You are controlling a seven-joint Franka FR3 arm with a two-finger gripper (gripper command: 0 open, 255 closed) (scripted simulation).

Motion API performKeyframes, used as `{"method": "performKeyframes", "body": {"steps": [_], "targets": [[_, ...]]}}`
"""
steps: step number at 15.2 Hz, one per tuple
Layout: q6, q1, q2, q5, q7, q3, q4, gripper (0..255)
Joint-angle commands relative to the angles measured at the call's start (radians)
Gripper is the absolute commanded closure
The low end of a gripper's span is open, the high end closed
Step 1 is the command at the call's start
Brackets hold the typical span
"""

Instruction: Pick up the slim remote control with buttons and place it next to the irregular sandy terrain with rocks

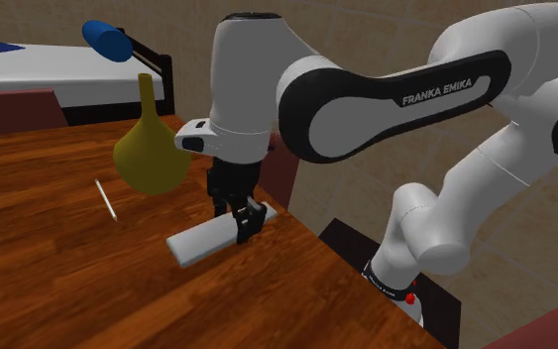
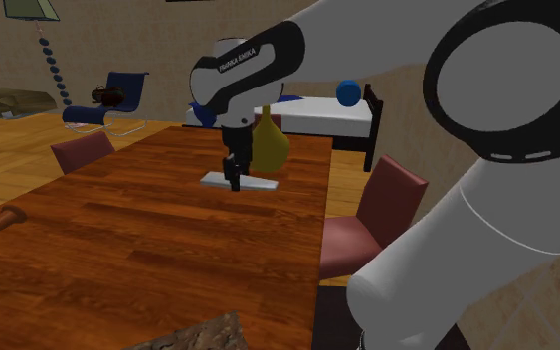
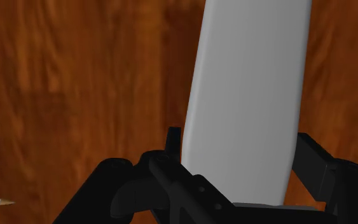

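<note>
Claw [image 1: 245, 226] pinches the grey remote [image 1: 199, 242] across its width near one end, long axis flat on tabletop [image 1: 58, 268], rocky terrain [image 2: 200, 334] well apart.

remote [image 3: 247, 95] cut off at frame edge, near end behind end effector [image 3: 238, 143], terrain [image 2: 203, 336] cropped
</note>
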Motion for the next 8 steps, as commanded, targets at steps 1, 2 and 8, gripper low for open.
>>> {"method": "performKeyframes", "body": {"steps": [1, 2, 8], "targets": [[-0.013, 0.022, -0.055, 0.023, 0.029, 0.019, -0.038, 255], [-0.017, 0.033, -0.081, 0.034, 0.042, 0.028, -0.058, 255], [-0.051, 0.109, -0.227, 0.11, 0.134, 0.09, -0.158, 255]]}}
